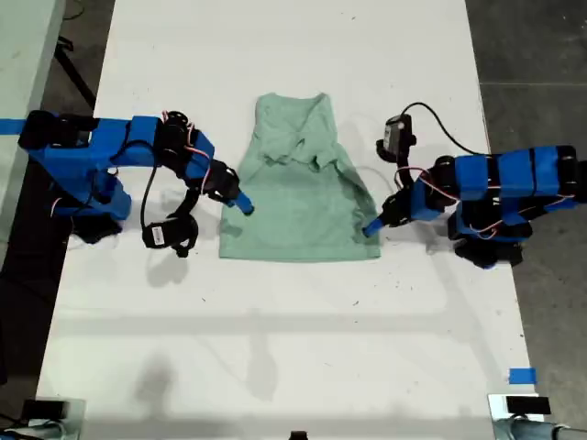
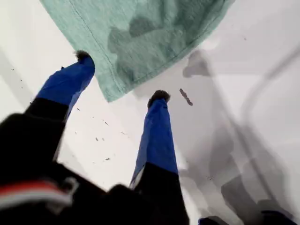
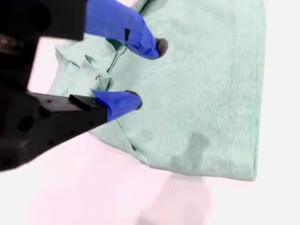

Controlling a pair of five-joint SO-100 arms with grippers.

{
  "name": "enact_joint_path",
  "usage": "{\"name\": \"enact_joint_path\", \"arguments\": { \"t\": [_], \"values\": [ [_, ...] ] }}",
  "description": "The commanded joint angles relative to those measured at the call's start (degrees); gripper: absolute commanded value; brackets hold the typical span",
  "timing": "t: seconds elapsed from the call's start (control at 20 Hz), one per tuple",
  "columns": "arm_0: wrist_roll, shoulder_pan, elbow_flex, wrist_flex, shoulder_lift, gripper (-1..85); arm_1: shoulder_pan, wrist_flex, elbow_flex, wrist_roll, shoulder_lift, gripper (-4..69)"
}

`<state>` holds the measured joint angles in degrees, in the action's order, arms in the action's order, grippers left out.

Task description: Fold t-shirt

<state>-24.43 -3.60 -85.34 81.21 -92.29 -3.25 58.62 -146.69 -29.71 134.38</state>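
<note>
1. My first gripper is hovering with its jaws spread apart and nothing between them; the blue fingers are pointing down at the white table.
2. In the first wrist view, a hemmed corner of the t-shirt is lying just past the two dark fingertips, in line with the gap between them. I cannot tell whether either tip is touching the cloth.
3. In the exterior view, my first gripper is sitting at the shirt's lower corner on the exterior view's right.
4. My second gripper is also holding its jaws apart, gripping nothing, and it is hanging over the t-shirt, beside a bunched, wrinkled patch of cloth.
5. In the exterior view, my second gripper is reaching in at the shirt's edge on the exterior view's left, about halfway along it.
6. The t-shirt is lying in the middle of the table between the two arms, pale mint green. Its lower part is lying flat with a straight hem, while its upper part is lying narrowed and rumpled in folds.
7. A small strip of blue tape is sticking to the table near the exterior view's lower right.
</note>
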Motion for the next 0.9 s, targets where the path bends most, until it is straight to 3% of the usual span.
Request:
{"name": "enact_joint_path", "arguments": {
  "t": [0.0,0.25,0.4,0.5,0.85],
  "values": [
    [0.97,1.23,-0.26,-1.58,-3.78,17.8,-1.58,-5.19,0.35,0.35,-4.22,28.2],
    [1.32,1.32,-1.41,-1.67,-4.66,17.6,-5.54,-11.25,2.90,1.76,-19.78,21.6],
    [1.32,1.32,-1.85,-1.76,-5.27,17.4,-6.24,-9.67,8.00,2.37,-26.46,0.7],
    [1.41,1.23,-2.46,-1.93,-5.80,17.3,-6.06,-8.70,9.40,2.90,-26.72,-1.1],
    [1.23,1.05,-3.52,-2.72,-5.89,17.2,-2.02,12.22,33.66,3.52,-27.60,-1.3]
  ]
}}
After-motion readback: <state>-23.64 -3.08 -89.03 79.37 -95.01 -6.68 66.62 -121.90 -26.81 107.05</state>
